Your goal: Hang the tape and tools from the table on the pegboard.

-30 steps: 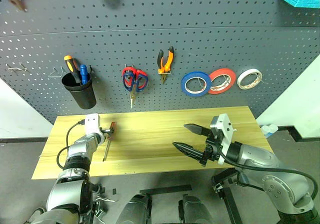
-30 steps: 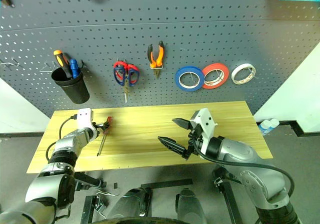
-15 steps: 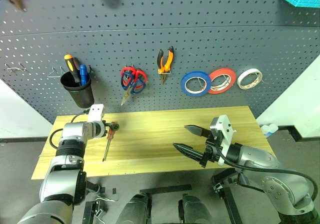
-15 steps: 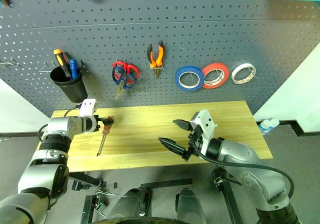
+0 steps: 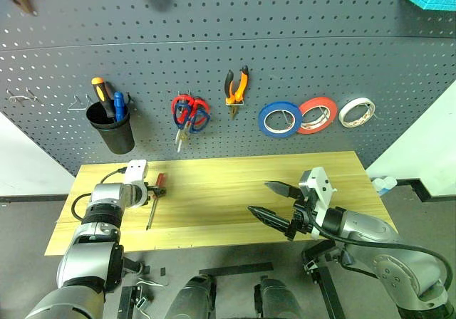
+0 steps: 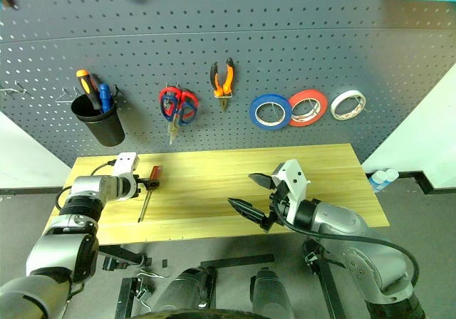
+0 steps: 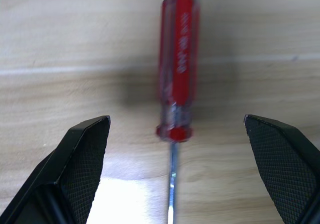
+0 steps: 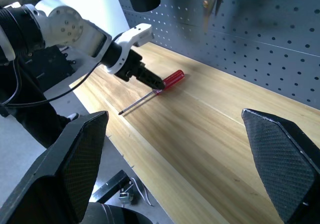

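Note:
A slim red-handled screwdriver point(image 5: 154, 196) lies on the light wood table point(image 5: 214, 219) near its left end, handle toward the pegboard point(image 5: 299, 55). My left gripper point(image 7: 175, 120) stands open over it, one finger on each side of the handle's base, not touching. On the pegboard hang the blue tape point(image 5: 278, 119), the orange-and-black pliers point(image 5: 236, 86) and scissors point(image 5: 189, 114) with red and dark blue handles. My right gripper point(image 5: 258, 196) hovers open and empty above the table's front middle.
A black cup point(image 5: 112, 132) with an orange and a blue screwdriver hangs at the pegboard's left. A red-orange roll point(image 5: 318, 114) and a white roll point(image 5: 355, 112) hang right of the blue tape. Bare hooks point(image 5: 25, 97) sit at the far left.
My left gripper has turned a little over the screwdriver's handle, staying open. The scissors on the pegboard swung left and are settling back. The right arm has kept still.

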### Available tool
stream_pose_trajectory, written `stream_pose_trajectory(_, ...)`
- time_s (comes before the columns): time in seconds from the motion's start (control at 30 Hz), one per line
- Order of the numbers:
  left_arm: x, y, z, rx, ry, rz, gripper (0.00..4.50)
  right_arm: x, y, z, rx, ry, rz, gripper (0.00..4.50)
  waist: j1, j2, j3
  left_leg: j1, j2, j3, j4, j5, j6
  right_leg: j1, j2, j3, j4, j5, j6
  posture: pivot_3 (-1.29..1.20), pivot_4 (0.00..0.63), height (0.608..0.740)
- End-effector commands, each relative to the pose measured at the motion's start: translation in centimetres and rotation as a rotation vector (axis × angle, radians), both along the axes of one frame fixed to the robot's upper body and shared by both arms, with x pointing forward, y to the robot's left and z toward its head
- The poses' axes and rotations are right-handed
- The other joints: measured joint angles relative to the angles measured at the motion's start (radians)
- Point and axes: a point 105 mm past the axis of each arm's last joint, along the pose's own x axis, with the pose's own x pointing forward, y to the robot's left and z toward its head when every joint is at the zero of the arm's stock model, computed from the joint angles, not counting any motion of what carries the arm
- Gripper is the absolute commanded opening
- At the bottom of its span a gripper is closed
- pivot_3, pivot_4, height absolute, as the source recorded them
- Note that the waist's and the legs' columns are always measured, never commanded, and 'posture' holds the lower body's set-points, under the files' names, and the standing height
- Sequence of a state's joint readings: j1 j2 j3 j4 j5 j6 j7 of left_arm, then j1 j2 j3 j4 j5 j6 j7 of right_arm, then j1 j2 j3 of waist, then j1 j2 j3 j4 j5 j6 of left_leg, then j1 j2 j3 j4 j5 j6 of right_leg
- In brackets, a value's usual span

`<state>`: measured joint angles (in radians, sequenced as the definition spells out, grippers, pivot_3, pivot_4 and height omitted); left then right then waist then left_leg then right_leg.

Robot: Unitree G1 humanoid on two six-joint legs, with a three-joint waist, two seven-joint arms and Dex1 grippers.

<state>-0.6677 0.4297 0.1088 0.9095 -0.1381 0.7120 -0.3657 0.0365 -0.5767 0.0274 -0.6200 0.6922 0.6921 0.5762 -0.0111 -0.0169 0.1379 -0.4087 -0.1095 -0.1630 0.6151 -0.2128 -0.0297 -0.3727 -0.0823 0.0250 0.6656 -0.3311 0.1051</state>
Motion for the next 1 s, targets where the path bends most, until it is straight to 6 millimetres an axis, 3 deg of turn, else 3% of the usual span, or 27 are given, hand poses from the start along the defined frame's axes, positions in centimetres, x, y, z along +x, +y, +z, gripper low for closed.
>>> stream_pose_trajectory(0.03,1.1,0.0,1.0,0.021,-0.058,-0.01,4.48,-0.6,0.6,1.1,0.016,-0.041,0.025,4.5,0.0,-0.001,0.001,0.0,0.0,0.0,0.0,0.0,0.0,0.0,0.0,0.0,0.0,0.0,0.0,-0.03,0.14,0.74)
stream_pose_trajectory(0.33,1.6,-0.8,0.8,0.019,-0.066,-0.029,4.48,-1.0,0.5,0.9,0.013,-0.028,0.021,4.5,-0.001,-0.003,0.002,0.0,0.0,0.0,0.0,0.0,0.0,0.0,0.0,0.0,0.0,0.0,0.0,-0.03,0.15,0.74)
stream_pose_trajectory(0.8,0.9,0.4,-0.3,0.06,-0.04,-0.004,4.48,-1.3,0.5,0.7,0.011,-0.014,0.014,4.5,-0.001,-0.005,0.004,0.0,0.0,0.0,-0.001,0.0,0.0,0.0,0.0,0.0,0.0,0.0,0.0,-0.04,0.163,0.74)
stream_pose_trajectory(1.0,0.8,0.3,-0.5,0.062,-0.036,-0.009,2.72,-1.5,0.5,0.7,0.011,-0.01,0.013,4.5,-0.002,-0.007,0.008,0.0,0.0,0.0,-0.001,0.0,0.0,0.0,0.0,0.0,0.0,0.0,0.0,-0.04,0.171,0.74)
